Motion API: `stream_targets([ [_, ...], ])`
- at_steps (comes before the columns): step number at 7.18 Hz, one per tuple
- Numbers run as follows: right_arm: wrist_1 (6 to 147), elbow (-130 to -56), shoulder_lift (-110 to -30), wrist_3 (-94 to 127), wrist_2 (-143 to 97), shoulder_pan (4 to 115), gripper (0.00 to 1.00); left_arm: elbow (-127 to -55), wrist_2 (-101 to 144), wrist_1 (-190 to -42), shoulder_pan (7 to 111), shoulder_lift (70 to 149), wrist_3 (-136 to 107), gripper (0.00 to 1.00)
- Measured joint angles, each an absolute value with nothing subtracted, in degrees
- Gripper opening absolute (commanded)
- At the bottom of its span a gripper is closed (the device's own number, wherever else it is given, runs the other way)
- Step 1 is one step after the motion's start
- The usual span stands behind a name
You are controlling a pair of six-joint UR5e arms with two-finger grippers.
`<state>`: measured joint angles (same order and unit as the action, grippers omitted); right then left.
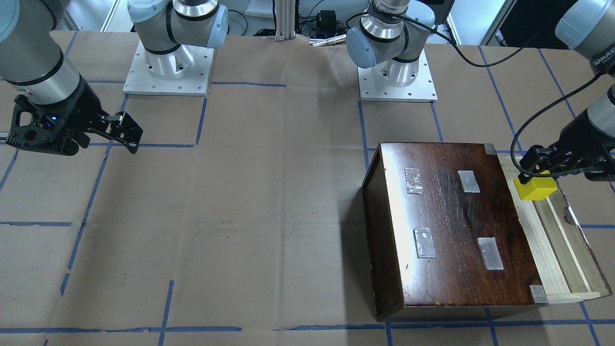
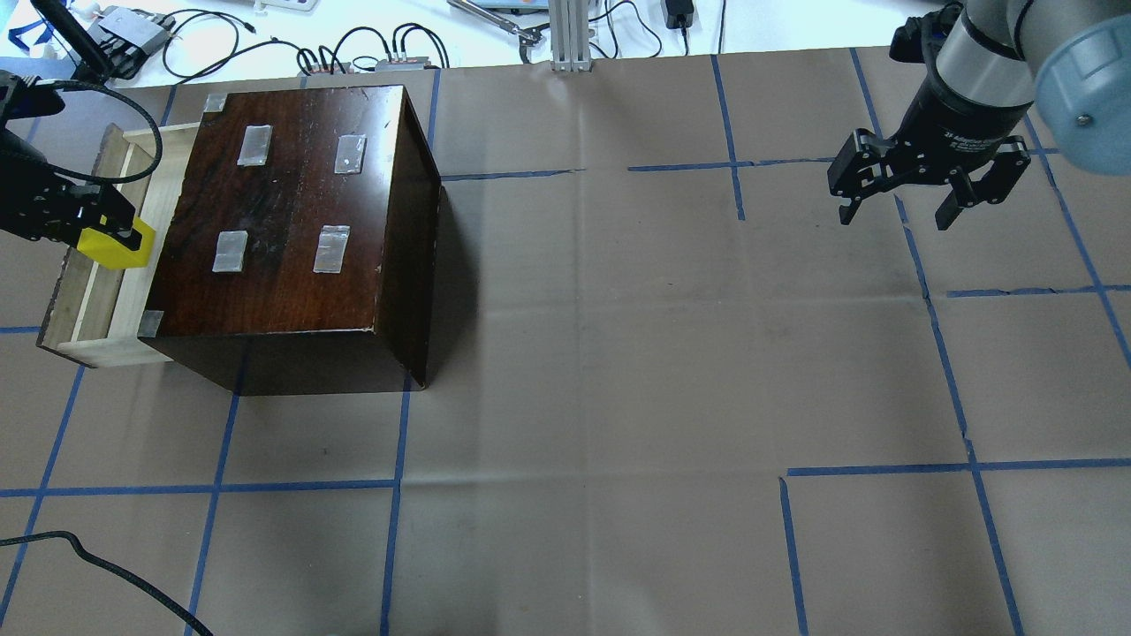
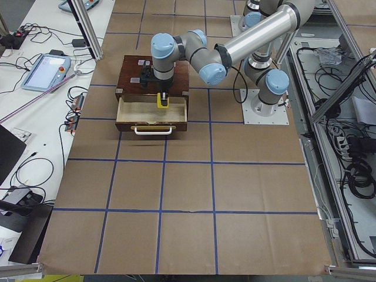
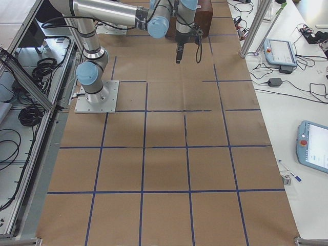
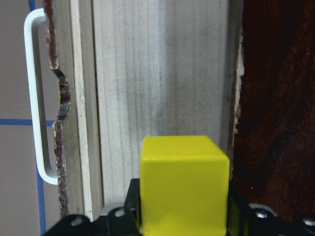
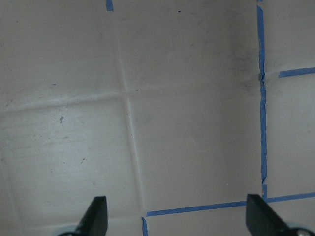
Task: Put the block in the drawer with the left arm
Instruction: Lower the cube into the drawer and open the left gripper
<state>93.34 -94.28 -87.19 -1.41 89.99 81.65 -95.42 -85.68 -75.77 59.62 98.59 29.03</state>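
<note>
**Front-facing view:** White lettering point(image 1: 606, 57) on the left arm point(image 1: 584, 24) is cut off by the frame edge and can't be read in full. The block point(image 1: 534, 188), a bright yellow cube, is pinched between the left fingers point(image 1: 531, 163). It hangs over the robot-side end of the open drawer point(image 1: 552, 250), just beside the box point(image 1: 451, 226) with its glossy dark top. The right fingers point(image 1: 129, 130) are spread above the surface point(image 1: 269, 202).

**Overhead view:** The block point(image 2: 115, 247) sits over the pale drawer point(image 2: 93, 300). The right fingers point(image 2: 853, 177) point downward, wide apart.

**Left-side view:** The left arm point(image 3: 258, 32) reaches across the box, its wrist vertical above the drawer point(image 3: 138, 110).

**Left wrist view:** The block point(image 5: 184, 187) is smooth-faced and sharp-edged, over bare drawer boards point(image 5: 157, 73). A white handle point(image 5: 35, 98) is on the drawer's front.

**Right wrist view:** Both right fingers point(image 6: 96, 216) stand apart with nothing between them.
</note>
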Motion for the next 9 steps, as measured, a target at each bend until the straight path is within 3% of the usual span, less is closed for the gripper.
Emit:
stream_targets([
  [1,93.3,-94.3,-87.2,-1.4,90.0,81.6,1.00,-95.4,-85.7,-75.6,59.6,99.2,29.1,0.24],
  [2,93.3,-94.3,-87.2,-1.4,90.0,81.6,1.00,-95.4,-85.7,-75.6,59.6,99.7,29.1,0.54],
  [3,93.3,-94.3,-87.2,-1.4,90.0,81.6,1.00,-95.4,-85.7,-75.6,59.6,100.0,28.9,0.94],
  [4,93.3,-94.3,-87.2,-1.4,90.0,81.6,1.00,-95.4,-85.6,-75.5,59.6,100.2,28.7,0.99],
  [9,93.3,-94.3,-87.2,-1.4,90.0,81.7,1.00,-94.0,-85.5,-73.8,59.7,99.2,28.5,0.99],
])
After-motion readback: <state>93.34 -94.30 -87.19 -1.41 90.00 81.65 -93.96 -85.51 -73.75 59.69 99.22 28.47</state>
